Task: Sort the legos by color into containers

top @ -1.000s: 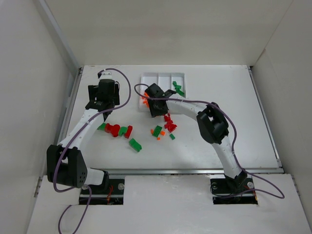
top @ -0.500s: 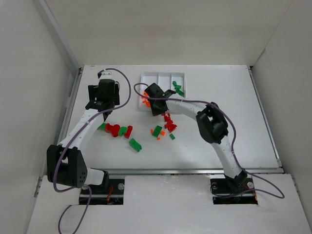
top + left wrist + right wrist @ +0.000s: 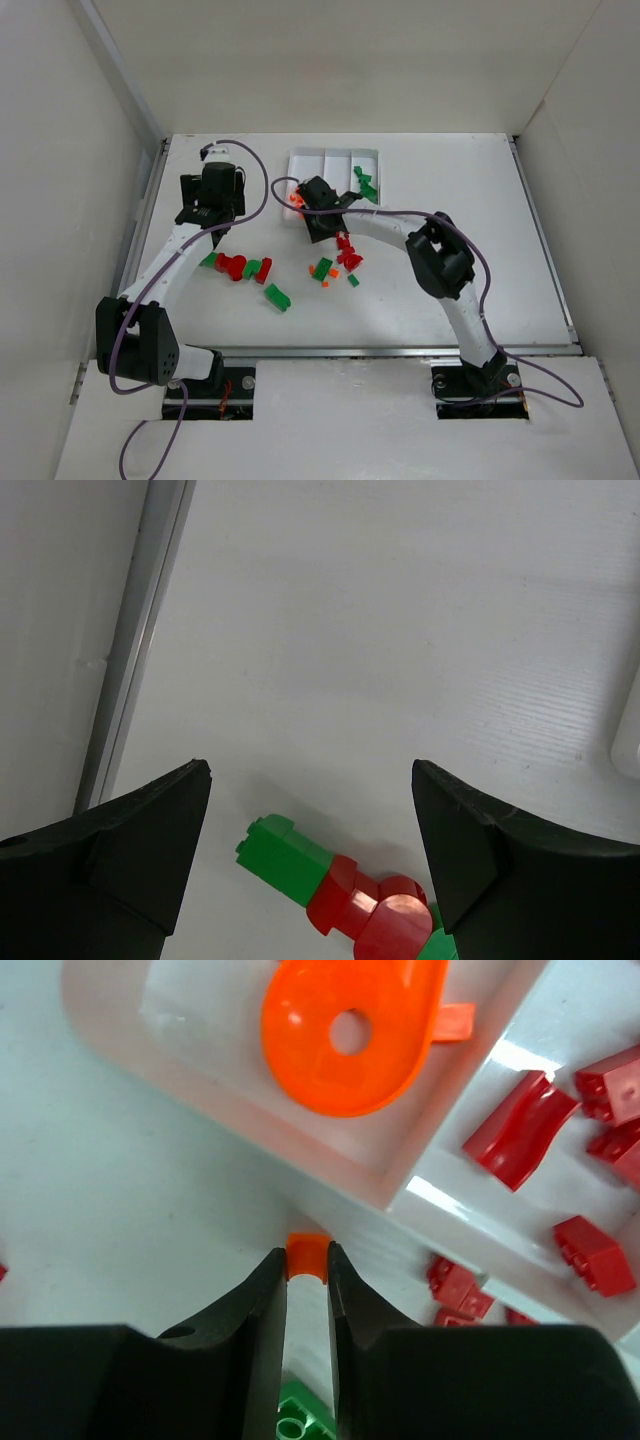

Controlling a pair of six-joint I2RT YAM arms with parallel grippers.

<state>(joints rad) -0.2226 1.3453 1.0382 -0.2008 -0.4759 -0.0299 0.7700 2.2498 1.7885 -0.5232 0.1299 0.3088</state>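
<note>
I can't read any words, numbers or signs here. The legos (image 3: 322,267) are plain colours with nothing written on them that I can make out. The white tray (image 3: 335,152) has no label I can read.

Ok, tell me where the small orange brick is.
Right wrist view, centre: the small orange brick is pinched in the right gripper, just outside the tray rim, below the orange disc.
</note>
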